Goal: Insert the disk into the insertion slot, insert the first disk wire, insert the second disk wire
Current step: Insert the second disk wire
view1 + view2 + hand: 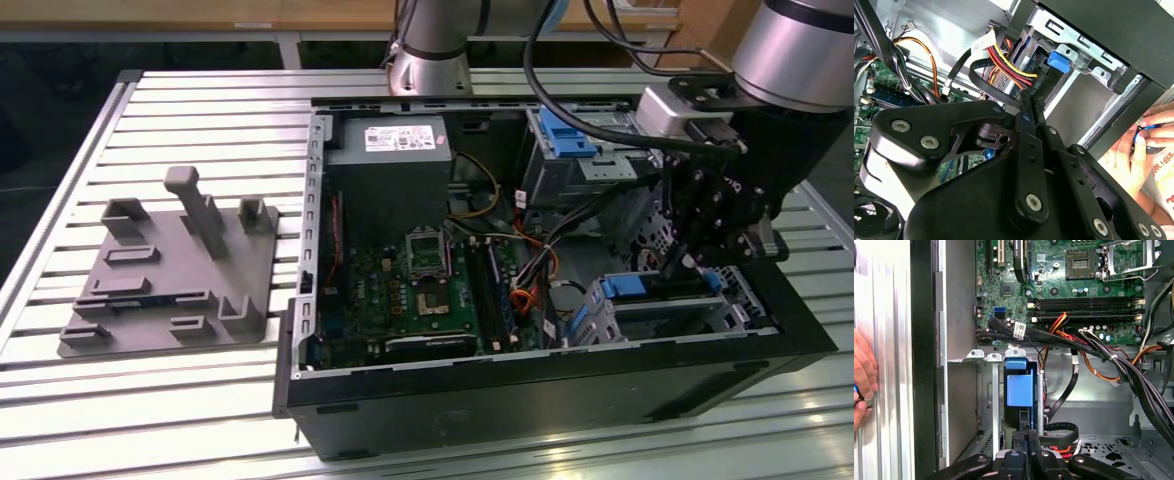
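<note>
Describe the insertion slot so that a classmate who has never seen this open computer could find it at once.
Start at the open black computer case on the slatted table. Look in its near corner at the exterior view's right, below the arm's tool. The insertion slot is the low silver perforated cage holding a blue-framed disk, unlike the taller grey bay farther back.

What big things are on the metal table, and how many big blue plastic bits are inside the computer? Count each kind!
Open computer case: 1
Grey fixture plate: 1
Big blue plastic pieces in the case: 2, the blue latch and the disk carrier
Total: 4
</note>
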`<action>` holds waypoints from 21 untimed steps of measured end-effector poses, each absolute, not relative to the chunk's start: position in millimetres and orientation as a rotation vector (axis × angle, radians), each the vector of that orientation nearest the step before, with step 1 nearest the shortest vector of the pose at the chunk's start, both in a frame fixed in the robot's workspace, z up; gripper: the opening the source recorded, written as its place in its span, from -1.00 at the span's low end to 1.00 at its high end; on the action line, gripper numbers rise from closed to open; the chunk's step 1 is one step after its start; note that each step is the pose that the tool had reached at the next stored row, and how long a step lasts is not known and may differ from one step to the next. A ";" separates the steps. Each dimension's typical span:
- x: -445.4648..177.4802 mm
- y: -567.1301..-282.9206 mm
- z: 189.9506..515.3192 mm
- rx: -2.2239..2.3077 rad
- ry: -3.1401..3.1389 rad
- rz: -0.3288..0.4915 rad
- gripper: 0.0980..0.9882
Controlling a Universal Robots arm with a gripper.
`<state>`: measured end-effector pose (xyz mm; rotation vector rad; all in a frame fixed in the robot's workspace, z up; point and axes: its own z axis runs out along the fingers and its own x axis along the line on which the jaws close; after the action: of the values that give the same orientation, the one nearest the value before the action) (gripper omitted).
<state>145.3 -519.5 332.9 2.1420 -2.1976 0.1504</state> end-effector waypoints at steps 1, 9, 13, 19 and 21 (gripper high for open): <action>145.3 -519.6 333.7 2.142 -2.198 0.150 -0.89; 145.3 -519.6 336.4 2.143 -2.197 0.153 -0.89; 145.3 -519.6 336.0 2.149 -2.191 0.153 -0.89; 145.3 -519.6 335.2 2.161 -2.181 0.154 -0.89; 145.3 -519.6 335.0 2.163 -2.179 0.155 -0.89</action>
<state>145.3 -519.6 335.0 2.1630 -2.1794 0.1548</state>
